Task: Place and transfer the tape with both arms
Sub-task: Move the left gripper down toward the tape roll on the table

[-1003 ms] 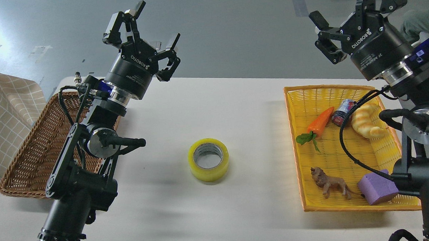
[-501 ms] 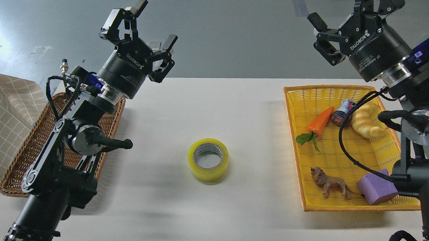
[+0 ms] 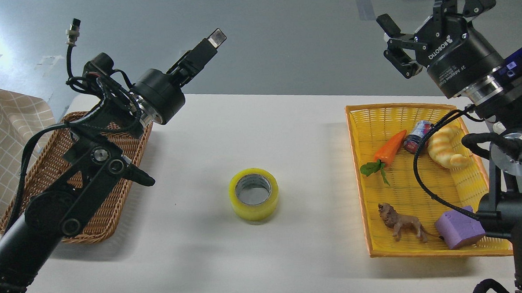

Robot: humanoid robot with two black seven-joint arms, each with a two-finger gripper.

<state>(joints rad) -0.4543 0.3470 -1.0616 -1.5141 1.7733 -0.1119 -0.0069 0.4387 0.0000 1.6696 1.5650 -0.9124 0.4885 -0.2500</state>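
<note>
The tape (image 3: 254, 194), a yellow translucent roll with a grey-white core, lies flat with its hole up in the middle of the white table (image 3: 266, 260). My left gripper (image 3: 208, 43) is raised over the table's far left part, well up and left of the tape. It is turned side-on, so its fingers overlap and I cannot tell them apart. My right gripper (image 3: 422, 5) is open and empty, held high above the far end of the yellow basket, far from the tape.
A brown wicker basket (image 3: 110, 214) sits at the left under my left arm. A yellow basket (image 3: 400, 114) at the right holds a carrot (image 3: 389, 149), a can (image 3: 418, 135), a croissant (image 3: 447, 146), a toy lion (image 3: 401, 225) and a purple block (image 3: 458, 229). A checked cloth (image 3: 1, 140) hangs at far left.
My left wrist has rolled, turning the gripper from a spread, open view to side-on, and the left arm has swung lower and leftward. The right gripper and the tape have hardly moved.
</note>
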